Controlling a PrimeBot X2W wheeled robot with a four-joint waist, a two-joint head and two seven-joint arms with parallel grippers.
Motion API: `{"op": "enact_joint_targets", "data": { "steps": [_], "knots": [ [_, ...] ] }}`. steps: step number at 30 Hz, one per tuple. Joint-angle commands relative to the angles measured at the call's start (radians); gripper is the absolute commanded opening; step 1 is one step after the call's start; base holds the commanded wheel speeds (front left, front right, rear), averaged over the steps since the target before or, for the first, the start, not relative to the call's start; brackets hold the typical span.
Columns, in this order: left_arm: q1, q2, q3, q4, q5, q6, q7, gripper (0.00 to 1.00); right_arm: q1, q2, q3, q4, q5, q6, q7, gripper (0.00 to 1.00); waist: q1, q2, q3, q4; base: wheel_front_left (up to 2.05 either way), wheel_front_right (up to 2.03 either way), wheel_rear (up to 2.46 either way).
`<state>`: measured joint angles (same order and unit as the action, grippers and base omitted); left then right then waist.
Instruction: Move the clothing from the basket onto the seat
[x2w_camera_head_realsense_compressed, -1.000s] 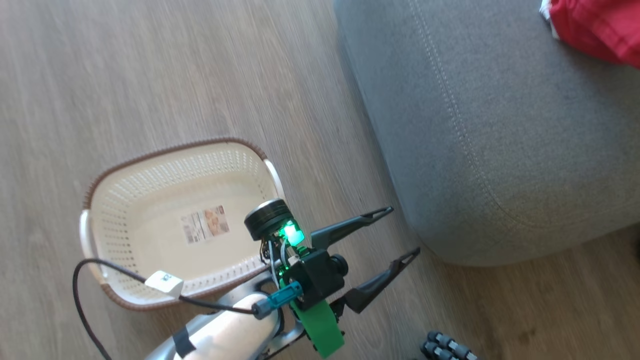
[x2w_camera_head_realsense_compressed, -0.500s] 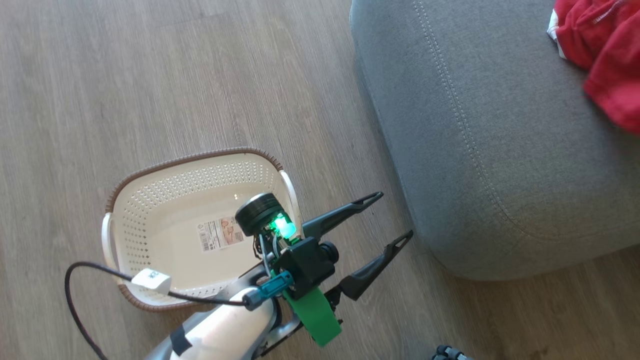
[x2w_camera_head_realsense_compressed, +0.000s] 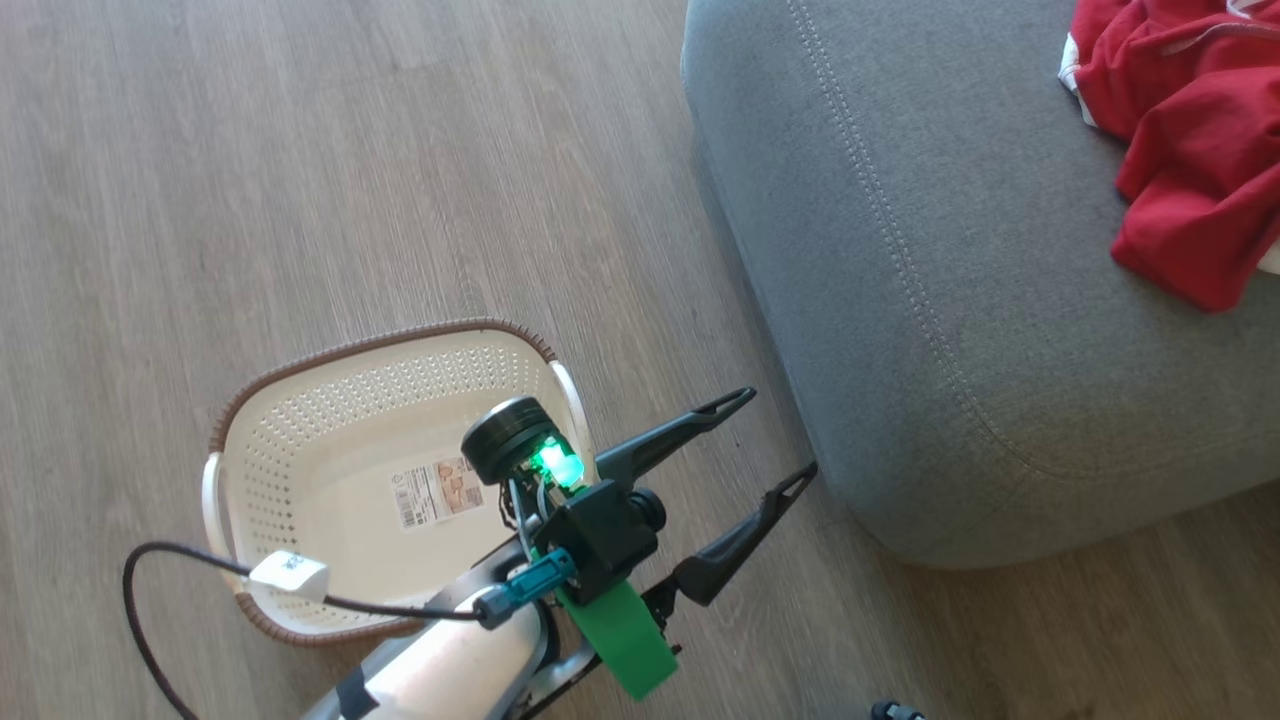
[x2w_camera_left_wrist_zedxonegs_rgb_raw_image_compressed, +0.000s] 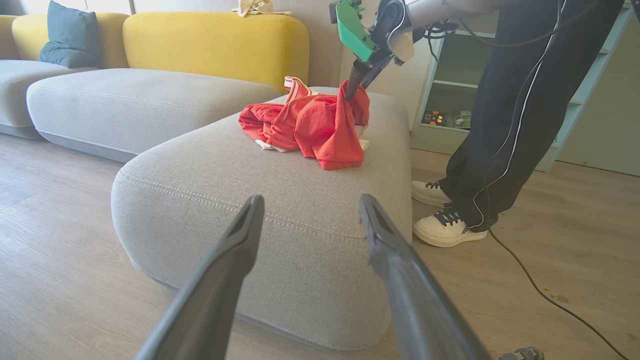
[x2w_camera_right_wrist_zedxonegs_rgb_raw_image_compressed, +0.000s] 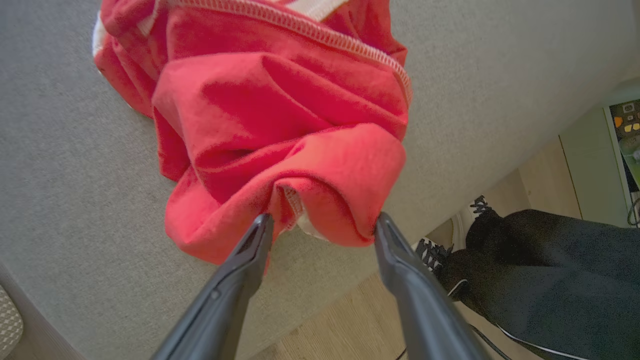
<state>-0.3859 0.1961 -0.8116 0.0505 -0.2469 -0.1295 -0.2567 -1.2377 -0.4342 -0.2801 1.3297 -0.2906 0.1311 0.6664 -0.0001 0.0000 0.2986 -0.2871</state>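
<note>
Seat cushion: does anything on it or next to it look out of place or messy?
The red clothing lies in a crumpled heap on the grey seat, a fold bunched between the fingertips of the open right end effector. A person's feet stand close beside the seat. Nothing looks spilled or damaged.

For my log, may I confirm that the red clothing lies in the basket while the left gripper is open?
Not quite: the head view shows the clothing on the seat, not in the basket. The left gripper is indeed open.
</note>
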Motion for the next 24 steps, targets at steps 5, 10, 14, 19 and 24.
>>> {"op": "enact_joint_targets", "data": {
  "steps": [5,10,14,19,24],
  "knots": [
    [-0.008,-0.013,0.042,-0.034,-0.008,-0.001,-0.005,1.0,-0.096,0.019,0.115,-0.039,0.159,0.0,-0.11,1.0,0.0001,0.0,-0.013,-0.005,0.0,0.0,0.0],
    [0.004,-0.024,0.052,-0.03,-0.008,-0.001,-0.005,1.0,-0.095,0.014,0.278,-0.097,0.292,0.0,-0.217,1.0,0.0001,0.0,-0.044,0.008,0.0,0.0,0.0],
    [0.027,-0.042,0.086,-0.023,-0.005,-0.001,-0.005,1.0,-0.024,-0.002,0.426,-0.294,0.499,0.0,-0.291,1.0,0.0001,0.0,-0.087,0.038,0.0,0.0,0.0],
    [0.048,-0.054,0.142,-0.022,0.0,-0.001,-0.005,1.0,0.113,-0.072,0.539,-0.602,0.716,0.0,-0.331,1.0,0.0001,0.0,-0.121,0.082,0.0,0.0,0.0],
    [0.076,-0.068,0.227,-0.026,0.006,-0.001,-0.005,1.0,0.251,-0.1,0.527,-0.856,0.852,0.0,-0.399,1.0,0.0001,0.0,-0.155,0.131,0.0,0.0,0.0]
  ]
}}
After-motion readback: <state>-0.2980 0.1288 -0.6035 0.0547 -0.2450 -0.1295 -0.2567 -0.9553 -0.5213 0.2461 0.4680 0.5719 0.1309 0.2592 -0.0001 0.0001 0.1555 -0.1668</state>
